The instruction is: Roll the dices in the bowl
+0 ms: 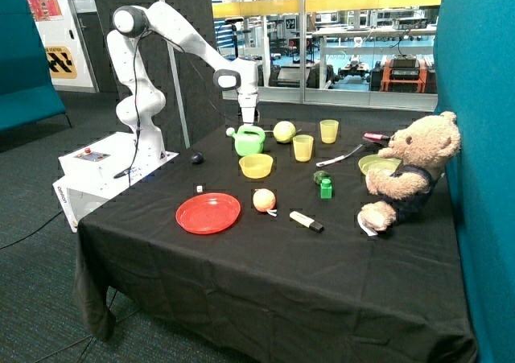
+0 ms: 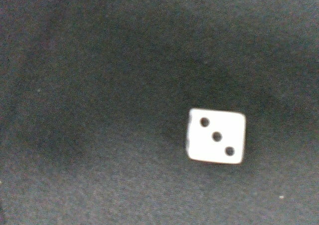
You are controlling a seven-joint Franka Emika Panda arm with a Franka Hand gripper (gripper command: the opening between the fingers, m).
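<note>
A white die (image 2: 217,136) lies on the black cloth close under the wrist camera, three pips up. In the outside view my gripper (image 1: 248,120) is low over the back of the table, just behind a green watering can (image 1: 249,141). The small white thing (image 1: 229,131) at the can's left is the tip of its spout, not that die. Another tiny white die (image 1: 199,188) lies on the cloth near the red plate (image 1: 208,213). The yellow bowl (image 1: 256,166) stands in front of the can.
Two yellow cups (image 1: 302,147) (image 1: 328,130), a yellow-green ball (image 1: 283,131), a small black round object (image 1: 196,158), a green block (image 1: 326,187), a marker (image 1: 306,220), an orange-white ball (image 1: 264,200) and a teddy bear (image 1: 410,174) with a green bowl (image 1: 376,164) stand around.
</note>
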